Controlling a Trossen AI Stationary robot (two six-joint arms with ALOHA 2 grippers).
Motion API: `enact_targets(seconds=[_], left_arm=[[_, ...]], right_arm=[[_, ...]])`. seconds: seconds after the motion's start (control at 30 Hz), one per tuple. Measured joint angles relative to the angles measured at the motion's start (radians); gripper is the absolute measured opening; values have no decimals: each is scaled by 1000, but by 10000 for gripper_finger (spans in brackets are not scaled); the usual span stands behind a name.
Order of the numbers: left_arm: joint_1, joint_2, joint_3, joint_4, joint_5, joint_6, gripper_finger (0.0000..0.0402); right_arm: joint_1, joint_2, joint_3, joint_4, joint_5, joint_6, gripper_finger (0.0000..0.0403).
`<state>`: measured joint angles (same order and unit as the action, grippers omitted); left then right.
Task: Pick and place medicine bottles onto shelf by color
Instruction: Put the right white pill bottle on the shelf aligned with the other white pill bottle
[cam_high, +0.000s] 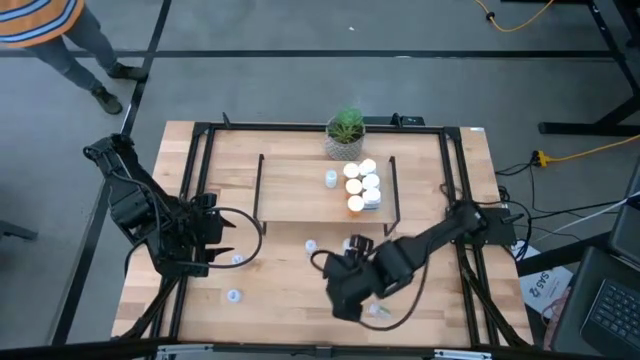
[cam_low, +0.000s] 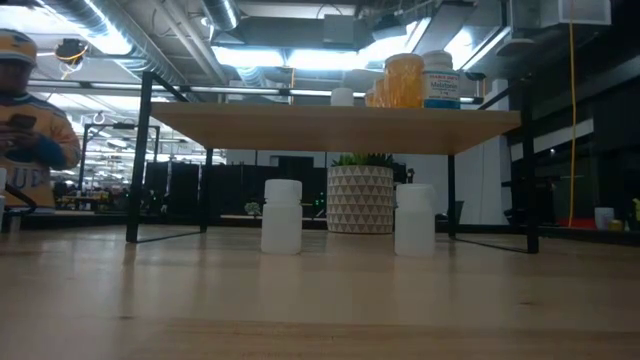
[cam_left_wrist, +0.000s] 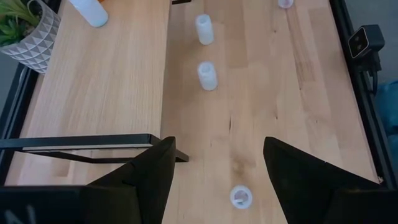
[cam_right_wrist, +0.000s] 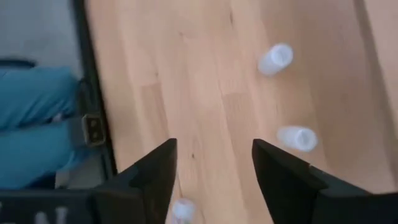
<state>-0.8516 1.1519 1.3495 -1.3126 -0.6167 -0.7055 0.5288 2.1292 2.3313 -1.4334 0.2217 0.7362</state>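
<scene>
The light-wood shelf (cam_high: 300, 190) stands mid-table with several medicine bottles (cam_high: 362, 185) on its right part, among them an orange one (cam_low: 405, 80). Small pale bottles stand loose on the table in front of it (cam_high: 311, 245) (cam_high: 233, 295); two show white in the low view (cam_low: 282, 216) (cam_low: 415, 220). My left gripper (cam_left_wrist: 217, 168) hangs open at the left, above one pale bottle (cam_left_wrist: 240, 197). My right gripper (cam_right_wrist: 214, 168) hangs open over the near middle of the table (cam_high: 345, 298), a pale bottle (cam_right_wrist: 182, 211) showing below it on the wood. Neither holds anything.
A potted green plant (cam_high: 345, 133) stands behind the shelf. Black metal frame bars (cam_high: 190, 200) run along the table's sides. A person (cam_low: 25, 110) stands beyond the far left corner. Bare wood (cam_high: 280, 300) lies between the two grippers near the front edge.
</scene>
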Motion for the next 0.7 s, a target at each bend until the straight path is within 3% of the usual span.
enact_targets(seconds=[0.2,0.33,0.53,0.7], left_arm=[[0,0,0,5,0,1,238],[0,0,0,5,-1,6,238],[0,0,0,5,-8,6,237],[0,0,0,5,-21,9,238]], right_arm=[[14,129,0,-73,41,209,253],[18,179,0,-92,55,324,256],[9,236,0,-143,196,693,251],[2,287,0,-140,266,825,251]])
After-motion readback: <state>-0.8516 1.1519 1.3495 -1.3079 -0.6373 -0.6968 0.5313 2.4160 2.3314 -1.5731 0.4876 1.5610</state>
